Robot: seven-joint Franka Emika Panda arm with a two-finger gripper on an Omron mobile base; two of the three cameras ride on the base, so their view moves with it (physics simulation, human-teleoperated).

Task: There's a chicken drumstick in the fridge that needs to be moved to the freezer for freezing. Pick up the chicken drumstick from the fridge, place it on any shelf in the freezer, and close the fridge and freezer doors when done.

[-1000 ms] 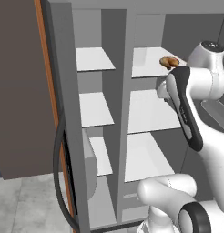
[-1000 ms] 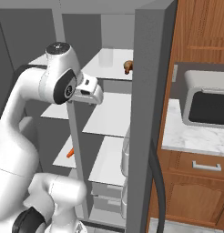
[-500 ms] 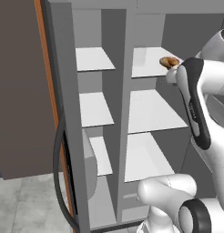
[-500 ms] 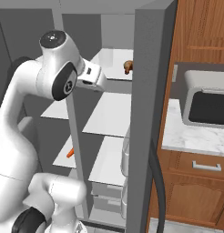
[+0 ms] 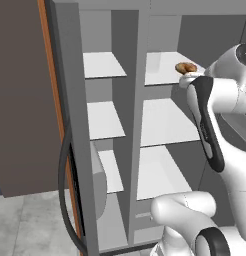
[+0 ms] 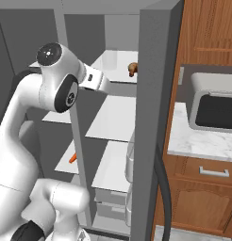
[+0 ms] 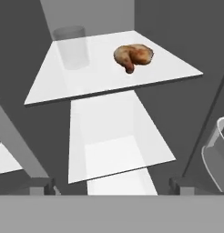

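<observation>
Fridge [image 5: 167,125]: the wider section of the grey unit, standing open, with broad white shelves stacked one above the other; everything below is placed against it.
Freezer [image 5: 102,120]: the narrower section just beside the fridge, past a grey dividing wall, also open, with narrow white shelves.
Fridge door [image 6: 153,117]: swung out at the fridge's side, its grey edge toward the right base camera, with a dark handle low on it.
Arm [image 6: 56,84]: white, reaching up in front of the fridge toward its top shelf.
Top shelf [image 7: 95,77]: the highest broad white panel in the fridge, carrying two things.
Jar [image 7: 70,45]: pale, translucent, upright on the fridge's top shelf, apart from the meat.
Chicken drumstick [image 7: 133,55]: golden-brown lump lying on the fridge's top shelf, near its front edge, untouched.
Fingers [image 7: 113,186]: spread wide with nothing between them, short of the fridge's top shelf and the drumstick.
</observation>
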